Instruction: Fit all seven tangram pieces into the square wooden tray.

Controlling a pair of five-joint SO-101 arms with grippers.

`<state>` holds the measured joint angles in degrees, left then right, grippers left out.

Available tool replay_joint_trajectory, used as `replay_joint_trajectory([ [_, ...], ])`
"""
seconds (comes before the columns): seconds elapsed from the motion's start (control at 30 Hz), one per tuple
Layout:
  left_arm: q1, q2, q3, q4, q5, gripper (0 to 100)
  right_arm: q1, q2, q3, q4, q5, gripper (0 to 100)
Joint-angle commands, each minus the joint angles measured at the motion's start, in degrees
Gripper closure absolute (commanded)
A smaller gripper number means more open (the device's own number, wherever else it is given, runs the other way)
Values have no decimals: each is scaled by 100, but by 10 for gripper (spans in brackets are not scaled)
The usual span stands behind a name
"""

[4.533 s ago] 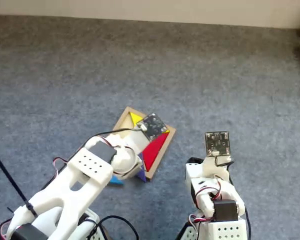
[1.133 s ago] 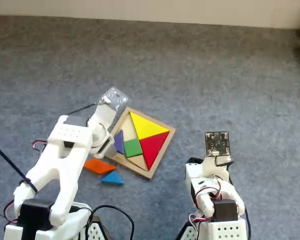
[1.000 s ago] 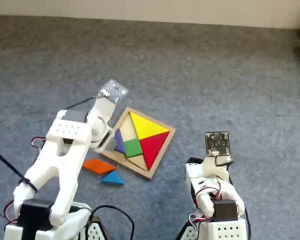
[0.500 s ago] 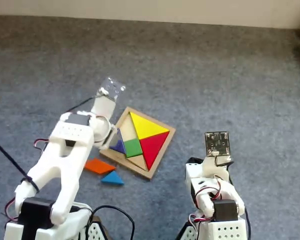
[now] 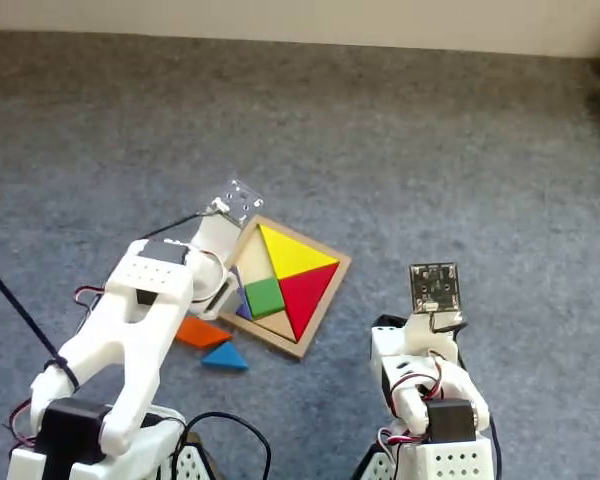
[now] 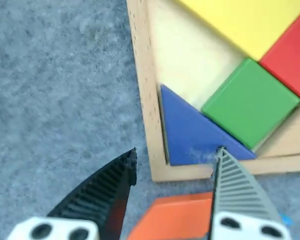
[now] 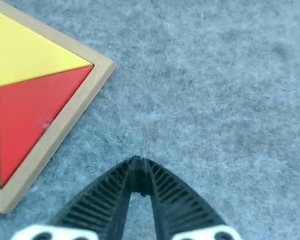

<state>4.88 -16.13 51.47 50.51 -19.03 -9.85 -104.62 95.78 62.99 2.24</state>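
Left gripper point(image 6: 176, 151) spread wide, right gripper point(image 7: 138, 161) pressed closed.

surface: grey carpet point(image 5: 450, 140) is covering the whole work area | far edge: pale wall strip point(image 5: 300, 18) is running along it

The tray point(image 7: 52, 135) is pale brown wood, the carpet point(image 5: 430, 150) speckled grey. There is a yellow triangle point(image 5: 292, 252), a red triangle point(image 5: 308, 292), a green square point(image 5: 266, 296), a dark blue triangle point(image 6: 190, 135), a light blue triangle point(image 5: 226, 356) and an orange piece point(image 5: 202, 332)
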Motion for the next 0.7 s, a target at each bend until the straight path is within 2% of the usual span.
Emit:
replay_joint_trajectory([
  [0.0, 66, -356, -286, 413, 18, 748, 66, -57, 673, 13, -18, 993],
  [0.27, 171, -2035, -295, 1407, 185, 747, 66, -57, 673, 13, -18, 993],
  [0.4, 207, -2281, -277, 2066, -316, 748, 66, -57, 673, 13, -18, 993],
  [0.57, 242, -2053, 163, 2084, -941, 748, 66, -57, 673, 13, -18, 993],
  [0.67, 549, -1991, 479, 1820, -1134, 748, 66, -57, 673, 13, -18, 993],
])
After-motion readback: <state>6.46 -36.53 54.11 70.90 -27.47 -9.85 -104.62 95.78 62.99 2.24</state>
